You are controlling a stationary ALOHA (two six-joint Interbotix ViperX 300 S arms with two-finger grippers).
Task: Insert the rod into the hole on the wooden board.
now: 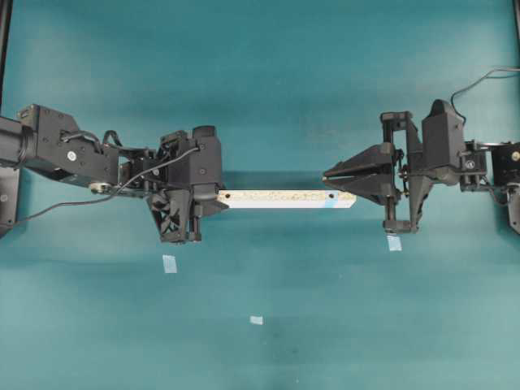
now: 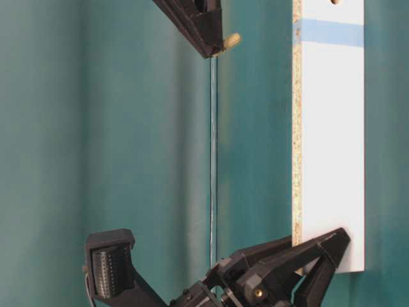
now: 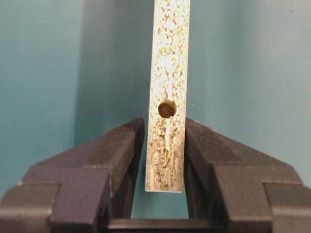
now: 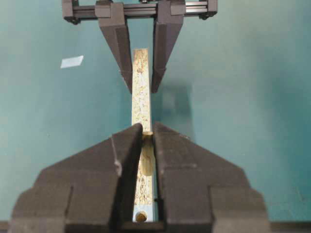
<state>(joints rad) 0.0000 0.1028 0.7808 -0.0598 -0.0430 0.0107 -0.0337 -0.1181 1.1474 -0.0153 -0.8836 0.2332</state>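
The wooden board lies lengthwise between the arms, speckled edge up. My left gripper is shut on its left end. In the left wrist view the fingers flank the board just below a bare-wood hole. My right gripper is shut on the rod, which pokes out of its tip, above the board's right end and clear of it. The hole in the light-blue patch shows under the right gripper, behind the rod.
Three small pale-blue tape squares lie on the teal table in front of the board. Both arms' bodies close in on the board's two ends.
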